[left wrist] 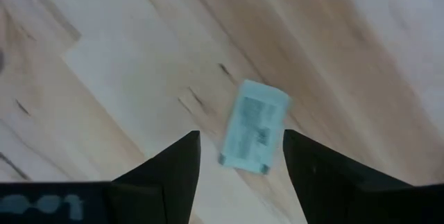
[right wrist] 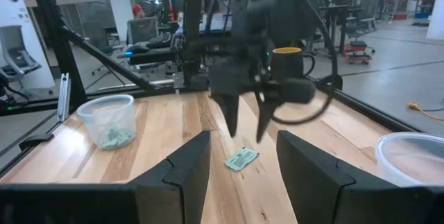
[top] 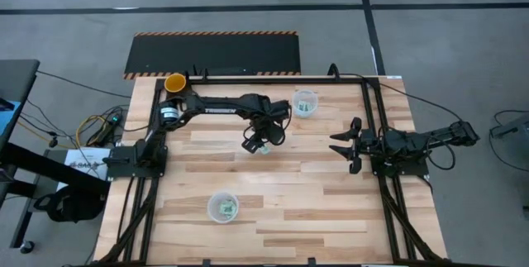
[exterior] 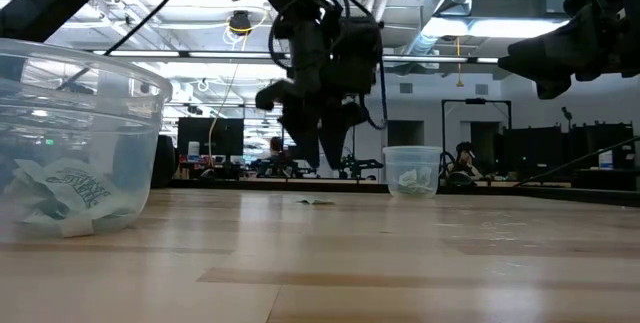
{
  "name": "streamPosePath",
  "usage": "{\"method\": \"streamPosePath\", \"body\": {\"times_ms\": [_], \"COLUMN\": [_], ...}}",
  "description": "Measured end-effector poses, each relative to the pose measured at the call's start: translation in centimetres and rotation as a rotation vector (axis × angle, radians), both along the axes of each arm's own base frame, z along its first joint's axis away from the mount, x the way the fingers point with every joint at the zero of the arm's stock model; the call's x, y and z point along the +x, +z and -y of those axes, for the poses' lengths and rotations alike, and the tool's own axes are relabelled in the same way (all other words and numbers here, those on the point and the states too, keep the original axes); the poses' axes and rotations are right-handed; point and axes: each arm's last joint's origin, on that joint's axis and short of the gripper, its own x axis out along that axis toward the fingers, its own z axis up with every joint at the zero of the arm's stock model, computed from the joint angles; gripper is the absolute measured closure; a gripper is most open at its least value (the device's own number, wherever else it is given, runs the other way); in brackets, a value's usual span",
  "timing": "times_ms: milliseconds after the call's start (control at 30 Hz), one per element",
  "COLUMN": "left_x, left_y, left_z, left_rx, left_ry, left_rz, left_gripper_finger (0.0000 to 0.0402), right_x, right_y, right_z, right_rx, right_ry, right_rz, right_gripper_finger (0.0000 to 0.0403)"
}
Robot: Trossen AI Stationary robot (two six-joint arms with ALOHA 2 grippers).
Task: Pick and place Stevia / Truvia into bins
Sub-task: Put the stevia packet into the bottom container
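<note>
1. High view: the left gripper (top: 258, 141) is seen near the centre of the frame, reached out over the table (top: 314, 209), with a pale packet (top: 264, 148) just visible beneath it. One clear cup (top: 306, 102) stands up and to the right of it, a second clear cup (top: 223, 207) sits at lower centre, and both hold packets already. The right gripper (top: 347, 145) is parked at centre right, jaws spread and empty; the left arm is plainly the nearer to the packet.

2. Low view: the left gripper (exterior: 325, 128) hangs at upper centre, its tips just above the packet (exterior: 315, 201), which lies flat on the wood. The near cup (exterior: 70, 143) fills the left edge and the far cup (exterior: 414, 170) is right of centre.

3. Left wrist view: the packet (left wrist: 254, 126) is framed in the gap between the two parted fingers (left wrist: 173, 175), not yet touched (released, holding nothing). Its long axis runs roughly along the fingers' own length, tilted slightly, so a closing is judged to pinch it across the short side.

4. Right wrist view: the packet (right wrist: 241, 158) lies at lower centre, directly under the left gripper (right wrist: 244, 121); the right arm's own fingers (right wrist: 186, 168) stand apart.
</note>
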Motion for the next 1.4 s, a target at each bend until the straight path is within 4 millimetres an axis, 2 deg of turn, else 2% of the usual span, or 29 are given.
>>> {"method": "streamPosePath", "body": {"times_ms": [300, 733, 1000, 1133, 1400], "left_x": [0.4, 0.8, 0.8, 0.7, 0.8], "left_y": [-3.0, -4.9, -5.0, -5.1, -5.2], "left_z": [0.0, 0.1, -0.1, -0.1, -0.1], "left_rx": [-0.023, -0.113, -0.128, -0.127, -0.115], "left_ry": [-0.002, 0.006, 0.012, 0.012, -0.008], "left_rz": [-0.076, -0.098, -0.099, -0.105, -0.104], "left_gripper_finger": [0.0205, 0.0205, 0.0208, 0.0235, 0.0336], "right_x": [0.0, 0.0, 0.0, 0.0, 0.0], "right_y": [0.0, 0.0, 0.0, 0.0, 0.0], "right_z": [0.0, 0.0, 0.0, 0.0, 0.0], "right_rx": [0.001, 0.0, 0.0, 0.0, 0.0], "right_ry": [0.0, 0.0, 0.0, 0.0, 0.0], "right_rz": [0.002, 0.002, 0.001, 0.001, 0.0], "right_gripper_finger": [0.0243, 0.0243, 0.0243, 0.0243, 0.0243]}}
